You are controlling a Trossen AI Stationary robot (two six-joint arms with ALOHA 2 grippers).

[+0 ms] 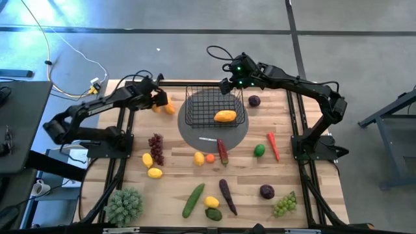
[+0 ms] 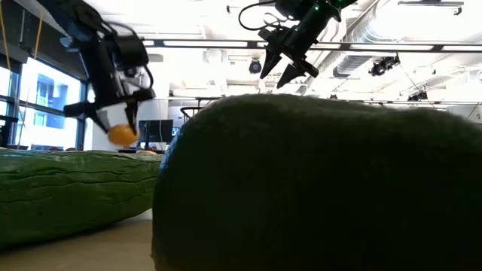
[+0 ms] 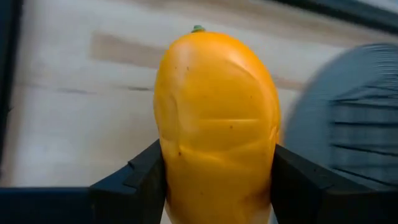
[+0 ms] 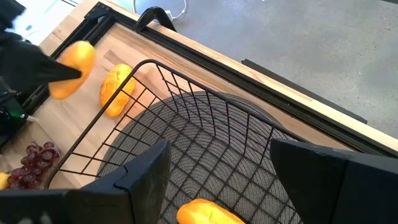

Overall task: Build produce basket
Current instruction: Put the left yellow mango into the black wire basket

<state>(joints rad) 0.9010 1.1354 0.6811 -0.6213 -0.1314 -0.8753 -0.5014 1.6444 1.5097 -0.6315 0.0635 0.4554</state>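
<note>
My left gripper (image 1: 158, 103) hovers over the table's far left part, left of the black wire basket (image 1: 214, 107), and is shut on an orange-yellow fruit (image 3: 214, 118). The low view shows that fruit (image 2: 122, 134) in the air. A second orange-yellow fruit (image 4: 117, 90) lies on the table between that gripper and the basket. A third orange-yellow fruit (image 1: 225, 117) lies inside the basket. My right gripper (image 1: 231, 84) hangs open and empty above the basket's far rim (image 4: 205, 93). The basket's bottom rests on a flat grey disc (image 1: 234, 136). My left gripper pinches the orange-yellow fruit between its two fingers (image 3: 140, 180), one on each side of the fruit's lower half (image 3: 180, 180). The fruit's stem end (image 3: 198, 28) points away from the gripper. The fruit is lifted clear of the table.
Near the table's front and middle lie purple grapes (image 1: 156, 148), lemons (image 1: 155, 172), a cucumber (image 1: 194, 199), an eggplant (image 1: 227, 196), a red chili (image 1: 273, 145), a lime (image 1: 259, 150), plums (image 1: 267, 191), green grapes (image 1: 285, 205) and a leafy green bunch (image 1: 123, 205).
</note>
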